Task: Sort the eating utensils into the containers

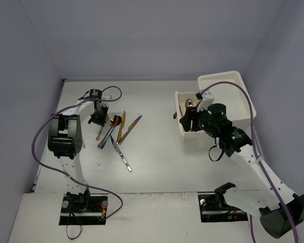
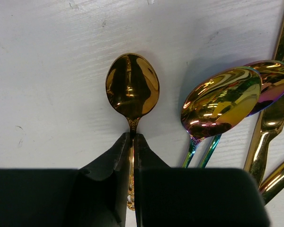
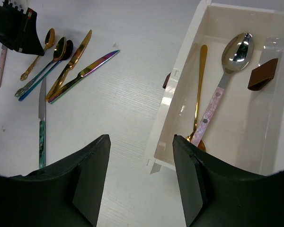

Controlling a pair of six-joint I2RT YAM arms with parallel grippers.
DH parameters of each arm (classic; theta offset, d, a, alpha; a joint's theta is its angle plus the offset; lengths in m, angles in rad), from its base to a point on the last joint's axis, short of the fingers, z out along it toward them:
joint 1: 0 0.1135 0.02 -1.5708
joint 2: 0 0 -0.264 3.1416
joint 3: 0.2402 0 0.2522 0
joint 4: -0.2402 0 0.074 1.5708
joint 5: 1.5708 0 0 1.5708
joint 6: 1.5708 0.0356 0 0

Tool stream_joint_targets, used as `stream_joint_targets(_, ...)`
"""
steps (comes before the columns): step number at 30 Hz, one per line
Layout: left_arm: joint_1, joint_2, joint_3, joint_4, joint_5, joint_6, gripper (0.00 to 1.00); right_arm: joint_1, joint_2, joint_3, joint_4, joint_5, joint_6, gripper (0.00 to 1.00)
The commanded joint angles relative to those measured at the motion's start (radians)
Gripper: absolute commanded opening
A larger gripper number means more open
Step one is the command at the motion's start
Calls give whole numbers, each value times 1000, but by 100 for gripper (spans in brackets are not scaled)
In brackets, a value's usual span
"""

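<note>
Right wrist view: two spoons point(image 3: 236, 47) in the drawer point(image 3: 177, 101), other utensils point(image 3: 68, 61) unsorted left; left gripper point(image 2: 133, 137) pinching gold spoon point(image 2: 132, 85), right gripper point(image 3: 141, 139) half open, empty.

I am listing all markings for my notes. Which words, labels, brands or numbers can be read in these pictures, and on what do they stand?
None can be read.
The small green marks on the right arm are too small to read.
The gold spoon, the iridescent spoon and the drawer show no text.
</note>
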Motion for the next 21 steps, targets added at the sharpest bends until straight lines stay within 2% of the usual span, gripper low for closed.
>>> stream_joint_targets(1,7,-79,19,-66,7,-29,0,10,-33,22,54,-80,8,53)
stream_joint_targets(4,15,-204,28,-65,44,-110,0,43,-32,41,54,-84,22,55)
stream_joint_targets(8,18,-338,3,-24,180,-258,0,109,-13,77,60,-52,51,57)
stream_joint_targets(11,12,-479,-93,104,331,-441,0,205,22,109,73,7,79,60)
stream_joint_targets(13,-2,-568,-175,210,383,-581,0,254,48,122,94,30,103,61)
stream_joint_targets(15,-45,-680,-244,298,388,-685,0,288,73,136,129,42,125,62)
stream_joint_targets(18,-114,-822,-377,459,324,-858,0,364,104,157,151,49,146,62)
stream_joint_targets(21,-189,-945,-435,544,252,-962,0,434,153,200,200,85,146,63)
